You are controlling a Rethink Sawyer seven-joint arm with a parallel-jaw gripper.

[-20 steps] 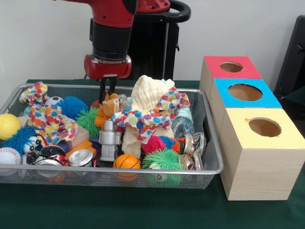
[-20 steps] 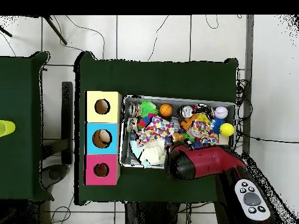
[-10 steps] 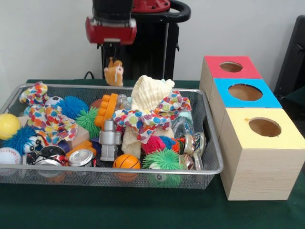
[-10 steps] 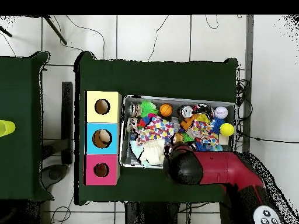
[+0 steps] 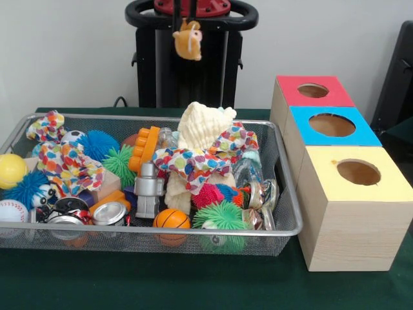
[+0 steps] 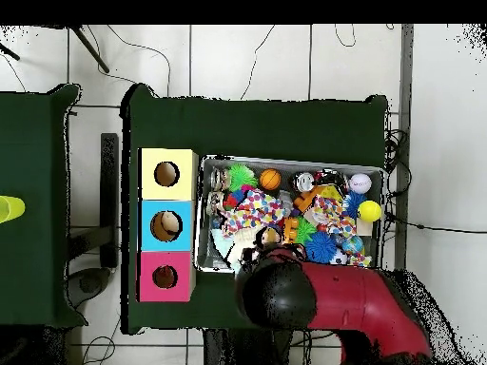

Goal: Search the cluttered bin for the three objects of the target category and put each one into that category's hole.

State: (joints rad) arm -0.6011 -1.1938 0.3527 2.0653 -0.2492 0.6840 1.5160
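We see the jaws (image 5: 184, 16) only as thin tips at the top of the front view, clamped on a small orange plush toy (image 5: 186, 40) that hangs directly beneath them, high above the wire bin (image 5: 284, 194). Below the jaws and towards the camera, the bin holds a heap: a cream plush (image 5: 200, 126) wrapped in dotted cloth (image 5: 203, 158), spiky rubber balls, tins, a silver robot figure (image 5: 148, 187) and a small basketball (image 5: 171, 219). Well off to one side of the jaws stand three wooden boxes with holes in their tops: red (image 5: 313, 90), blue (image 5: 331, 124) and yellow (image 5: 357, 172). In the overhead view the arm (image 6: 323, 299) covers the bin's near edge, and the blue box's hole seems to hold something already, though we cannot make it out clearly.

We judge the step in hand to be carrying the toy across to its hole. The grip appears to be on the toy's upper end only, so it may swing during the traverse and slip free, dropping back into the clutter or onto the green surface (image 5: 193, 284). A swinging toy could also catch a hole's rim instead of falling through. We cannot tell which box is correct, so a wrong hole is another risk.
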